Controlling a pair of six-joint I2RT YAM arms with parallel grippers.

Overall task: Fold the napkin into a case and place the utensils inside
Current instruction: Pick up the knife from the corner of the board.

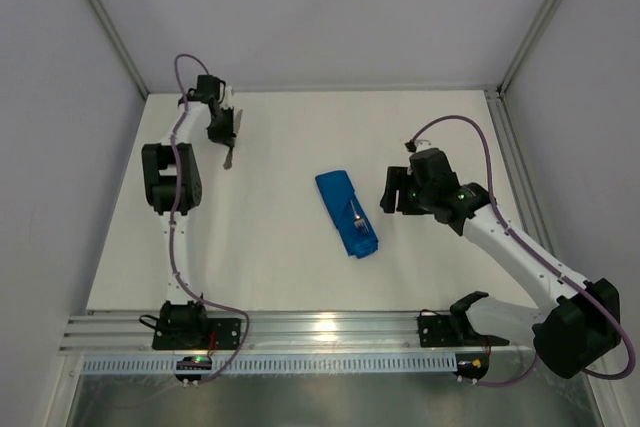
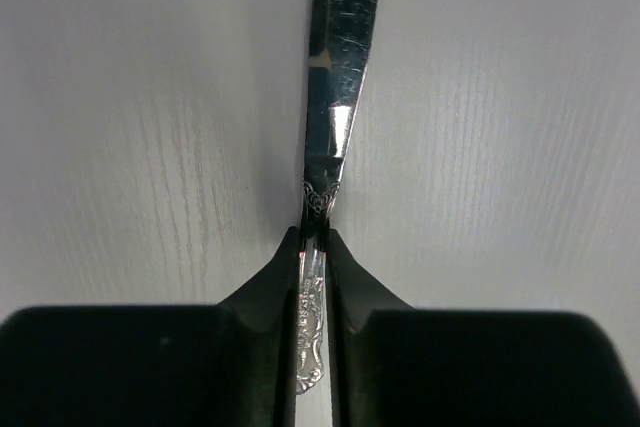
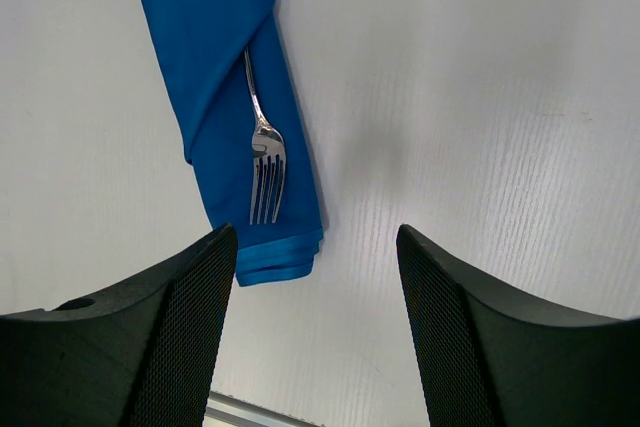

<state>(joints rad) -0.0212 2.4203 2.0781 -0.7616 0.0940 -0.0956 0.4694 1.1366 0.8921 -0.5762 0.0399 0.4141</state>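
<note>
The napkin lies mid-table, folded into a narrow bright blue case [image 1: 345, 209] [image 3: 215, 57]. A silver fork [image 1: 358, 218] [image 3: 266, 172] is tucked under its diagonal flap, with the tines showing toward the near end. At the far left, my left gripper [image 1: 226, 137] [image 2: 315, 247] is shut on the ornate handle of a silver knife [image 1: 229, 157] [image 2: 338, 97]. The blade points away from the jaws, over the white table. My right gripper [image 1: 390, 192] [image 3: 318, 247] is open with nothing between its fingers, just right of the case.
A white table [image 1: 290, 267] is enclosed by grey walls and corner posts. A metal rail [image 1: 320, 332] with both arm bases runs along the near edge. The right arm's base [image 1: 462, 317] sits on the rail at right.
</note>
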